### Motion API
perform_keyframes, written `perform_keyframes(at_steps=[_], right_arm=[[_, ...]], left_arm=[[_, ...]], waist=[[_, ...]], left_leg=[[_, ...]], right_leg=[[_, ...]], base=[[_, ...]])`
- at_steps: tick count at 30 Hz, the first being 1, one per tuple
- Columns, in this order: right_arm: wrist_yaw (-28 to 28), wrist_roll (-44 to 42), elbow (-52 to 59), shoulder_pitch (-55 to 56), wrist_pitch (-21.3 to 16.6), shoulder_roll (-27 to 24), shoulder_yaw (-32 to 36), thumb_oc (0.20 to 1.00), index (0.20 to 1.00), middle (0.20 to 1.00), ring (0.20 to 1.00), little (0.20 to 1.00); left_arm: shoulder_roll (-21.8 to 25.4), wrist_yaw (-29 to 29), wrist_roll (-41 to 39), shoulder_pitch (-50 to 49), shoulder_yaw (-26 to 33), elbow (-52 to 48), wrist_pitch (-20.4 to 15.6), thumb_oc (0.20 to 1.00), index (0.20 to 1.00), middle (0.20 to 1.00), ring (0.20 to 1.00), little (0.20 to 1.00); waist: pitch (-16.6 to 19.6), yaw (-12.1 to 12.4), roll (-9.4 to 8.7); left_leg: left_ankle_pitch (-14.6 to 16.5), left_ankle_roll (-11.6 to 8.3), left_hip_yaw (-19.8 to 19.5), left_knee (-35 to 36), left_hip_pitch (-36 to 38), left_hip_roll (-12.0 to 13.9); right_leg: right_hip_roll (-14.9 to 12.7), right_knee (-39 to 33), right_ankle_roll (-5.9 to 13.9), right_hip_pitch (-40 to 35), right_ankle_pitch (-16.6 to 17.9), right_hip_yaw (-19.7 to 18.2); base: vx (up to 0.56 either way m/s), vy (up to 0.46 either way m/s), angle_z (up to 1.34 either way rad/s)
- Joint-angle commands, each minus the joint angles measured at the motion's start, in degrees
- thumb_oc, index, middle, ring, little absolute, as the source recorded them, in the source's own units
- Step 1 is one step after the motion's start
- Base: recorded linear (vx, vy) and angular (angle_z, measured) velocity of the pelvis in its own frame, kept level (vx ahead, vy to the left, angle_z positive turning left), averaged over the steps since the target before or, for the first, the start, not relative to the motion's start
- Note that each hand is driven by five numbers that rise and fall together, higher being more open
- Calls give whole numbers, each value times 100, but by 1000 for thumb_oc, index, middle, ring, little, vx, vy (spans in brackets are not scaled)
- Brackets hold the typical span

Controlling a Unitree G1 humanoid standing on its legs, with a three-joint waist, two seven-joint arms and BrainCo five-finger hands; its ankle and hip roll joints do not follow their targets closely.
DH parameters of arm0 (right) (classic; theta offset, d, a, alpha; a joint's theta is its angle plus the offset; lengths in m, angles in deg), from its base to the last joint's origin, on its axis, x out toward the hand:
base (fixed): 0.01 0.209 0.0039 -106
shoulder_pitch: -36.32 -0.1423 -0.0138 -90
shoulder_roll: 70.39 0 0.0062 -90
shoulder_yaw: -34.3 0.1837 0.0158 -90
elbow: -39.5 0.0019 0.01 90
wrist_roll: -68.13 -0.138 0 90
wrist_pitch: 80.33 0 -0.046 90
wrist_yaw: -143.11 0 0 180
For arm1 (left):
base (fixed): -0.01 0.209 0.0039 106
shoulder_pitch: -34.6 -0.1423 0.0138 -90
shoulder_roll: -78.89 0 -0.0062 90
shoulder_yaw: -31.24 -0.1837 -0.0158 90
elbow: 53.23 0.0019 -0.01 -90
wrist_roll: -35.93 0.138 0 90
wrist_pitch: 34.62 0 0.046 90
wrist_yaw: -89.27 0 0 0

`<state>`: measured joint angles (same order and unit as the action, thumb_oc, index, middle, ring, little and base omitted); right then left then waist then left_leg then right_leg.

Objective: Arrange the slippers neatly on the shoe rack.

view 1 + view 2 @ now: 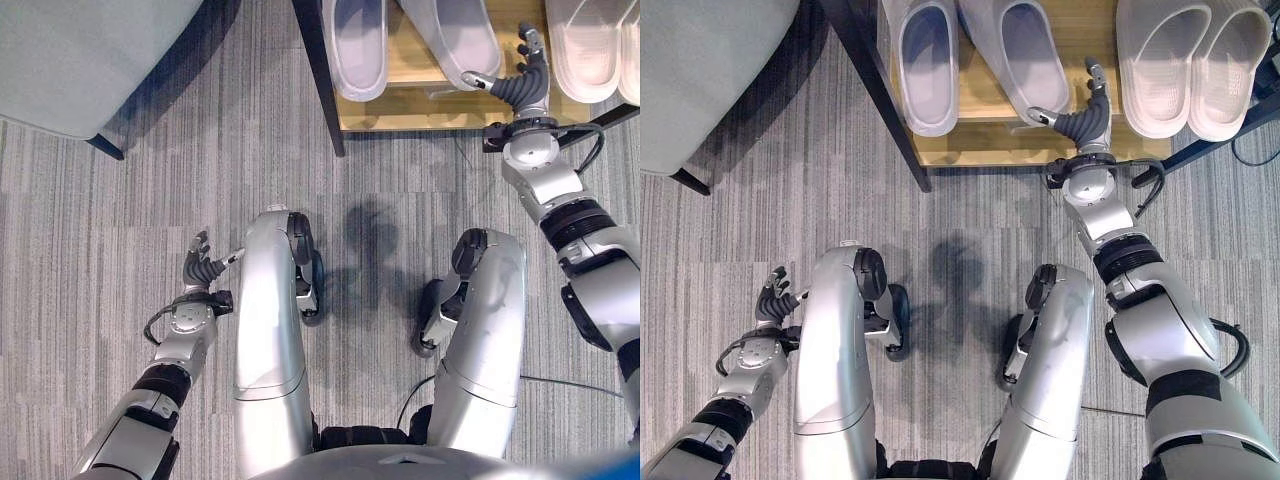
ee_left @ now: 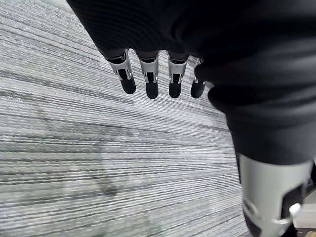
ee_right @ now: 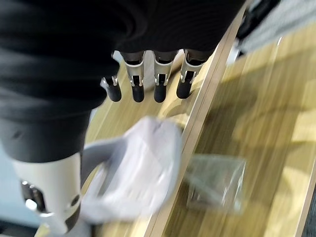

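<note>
Slippers (image 1: pixel 980 60) on shoe rack (image 1: pixel 1040 140)

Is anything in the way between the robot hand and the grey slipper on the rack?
No, nothing visible. The right robot hand is at the heel of the grey slipper on the wooden shoe rack, its thumb next to the heel rim. The white slippers lie off to its right, clear of the path.

The right hand (image 3: pixel 148 74) hangs over the wooden shoe rack (image 3: pixel 266 123), its fingers (image 3: pixel 159 89) relaxed and holding nothing. A pale grey slipper (image 3: pixel 138 173) lies under them at the shelf's edge. A small clear packet (image 3: pixel 215 185) rests on the lower board beside it.
</note>
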<state>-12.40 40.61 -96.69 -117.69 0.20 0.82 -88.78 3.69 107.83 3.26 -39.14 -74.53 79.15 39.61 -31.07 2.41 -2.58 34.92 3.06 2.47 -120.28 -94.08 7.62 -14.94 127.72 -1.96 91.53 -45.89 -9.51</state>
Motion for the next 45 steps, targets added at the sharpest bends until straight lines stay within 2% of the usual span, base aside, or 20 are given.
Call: perform_keyframes(at_steps=[1, 7, 20, 24, 30, 36, 42, 45], right_arm=[[-297, -455, 243, -562, -468, -116, -182, 1000, 1000, 1000, 1000, 1000], [-595, -702, 553, -568, -454, -181, -503, 1000, 1000, 1000, 1000, 1000], [-939, -680, 1581, -118, -466, -545, -657, 1000, 1000, 1000, 1000, 1000], [-945, -673, 1667, -89, -450, -529, -653, 1000, 1000, 1000, 1000, 1000], [-1122, -1112, 1678, -13, -464, -465, -659, 1000, 1000, 1000, 1000, 1000], [-1357, -1414, 1788, -91, -375, -454, -975, 1000, 1000, 1000, 1000, 1000], [-1424, -1463, 1900, -149, -332, -428, -1101, 1000, 1000, 1000, 1000, 1000], [-1113, -1072, 1855, -110, -368, -345, -886, 1000, 1000, 1000, 1000, 1000]], left_arm=[[245, -74, -40, -228, -129, -106, -149, 1000, 1000, 1000, 1000, 1000], [220, -98, -32, -167, -145, -82, -111, 1000, 1000, 1000, 1000, 1000], [145, -121, 72, -175, -2, -55, -52, 1000, 1000, 1000, 1000, 1000], [96, -119, 96, -170, -7, -38, -32, 1000, 1000, 1000, 1000, 1000], [87, -121, 74, -150, 10, -29, -19, 1000, 1000, 1000, 1000, 1000], [121, -122, 68, -26, 6, -24, 19, 1000, 1000, 1000, 1000, 1000], [122, -113, 58, -28, 13, -28, 14, 1000, 1000, 1000, 1000, 1000], [32, -60, 88, -37, -7, 35, 6, 1000, 1000, 1000, 1000, 1000]], waist=[[128, 166, -99], [128, 155, -91], [128, 76, -142], [128, 68, -138], [128, 64, -149], [128, 66, -126], [128, 73, -113], [128, 63, -120]], left_leg=[[590, -176, -798, 0, 413, -321], [566, -196, -806, 20, 413, -331], [535, -230, -787, 53, 413, -348], [528, -241, -800, 64, 413, -356], [523, -257, -797, 46, 413, -364], [503, -279, -817, 57, 413, -363], [493, -282, -828, 66, 413, -378], [489, -273, -803, 82, 413, -365]], right_leg=[[-85, 205, -429, -157, 440, -894], [-101, 168, -437, -157, 430, -902], [-69, 178, -409, -157, 440, -946], [-60, 179, -406, -157, 443, -974], [-53, 192, -403, -157, 442, -977], [-55, 188, -389, -157, 436, -986], [-60, 190, -393, -157, 435, -983], [-46, 185, -380, -157, 466, -994]], base=[[0, 0, 0], [0, 0, 0], [0, 0, 0], [0, 0, 0], [0, 0, 0], [0, 0, 0], [0, 0, 0], [0, 0, 0]])
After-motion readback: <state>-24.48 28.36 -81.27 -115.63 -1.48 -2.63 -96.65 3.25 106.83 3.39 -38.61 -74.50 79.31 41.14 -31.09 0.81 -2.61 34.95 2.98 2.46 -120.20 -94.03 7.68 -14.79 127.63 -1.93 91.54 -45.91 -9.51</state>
